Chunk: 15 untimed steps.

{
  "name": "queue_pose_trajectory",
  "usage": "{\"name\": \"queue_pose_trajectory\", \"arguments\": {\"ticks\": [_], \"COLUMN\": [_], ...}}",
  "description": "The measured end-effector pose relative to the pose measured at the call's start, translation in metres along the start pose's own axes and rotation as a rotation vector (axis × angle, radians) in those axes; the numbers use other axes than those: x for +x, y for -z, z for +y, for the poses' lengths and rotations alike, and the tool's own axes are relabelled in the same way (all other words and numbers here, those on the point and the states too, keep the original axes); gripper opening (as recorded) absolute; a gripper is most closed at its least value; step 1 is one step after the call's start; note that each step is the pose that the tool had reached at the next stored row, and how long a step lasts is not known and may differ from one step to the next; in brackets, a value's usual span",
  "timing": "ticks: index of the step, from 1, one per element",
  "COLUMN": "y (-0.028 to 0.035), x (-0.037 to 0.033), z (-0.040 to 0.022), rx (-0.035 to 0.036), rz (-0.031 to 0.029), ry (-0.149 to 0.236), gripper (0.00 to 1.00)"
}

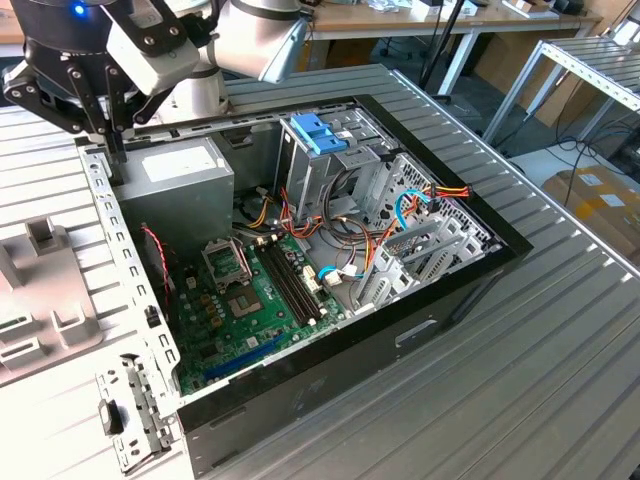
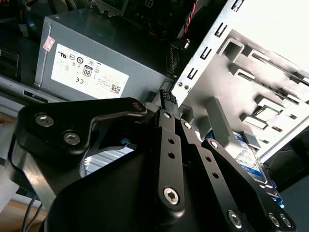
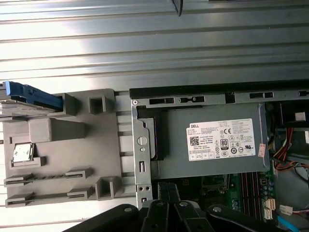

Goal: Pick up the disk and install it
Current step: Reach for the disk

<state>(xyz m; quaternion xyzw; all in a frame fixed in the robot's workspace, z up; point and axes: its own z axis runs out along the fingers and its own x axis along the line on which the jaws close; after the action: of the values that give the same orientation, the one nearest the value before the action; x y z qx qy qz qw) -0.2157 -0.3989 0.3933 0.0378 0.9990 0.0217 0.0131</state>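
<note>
— Since you're watching, where's the disk (image 3: pixel 31 91) sitting?
— You'll see it at a corner of the grey tray (image 3: pixel 72 145), beside the case (image 1: pixel 440 310). Your gripper (image 1: pixel 113 160) hangs over the case wall, jaws together, holding nothing.

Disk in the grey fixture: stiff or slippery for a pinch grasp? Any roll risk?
The disk looks like a flat metal slab, so probably rigid and heavy for its size. Its blue side rail looks plastic, likely less slippery than metal. Flat-sided, it shouldn't roll.
</note>
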Motion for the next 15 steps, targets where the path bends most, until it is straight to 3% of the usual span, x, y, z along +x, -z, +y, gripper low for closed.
{"name": "queue_pose_trajectory", "arguments": {"ticks": [15], "y": [0.0004], "x": [0.0126], "z": [-0.0009], "rx": [0.0001], "rz": [0.0000], "ry": [0.000], "gripper": [0.11]}}
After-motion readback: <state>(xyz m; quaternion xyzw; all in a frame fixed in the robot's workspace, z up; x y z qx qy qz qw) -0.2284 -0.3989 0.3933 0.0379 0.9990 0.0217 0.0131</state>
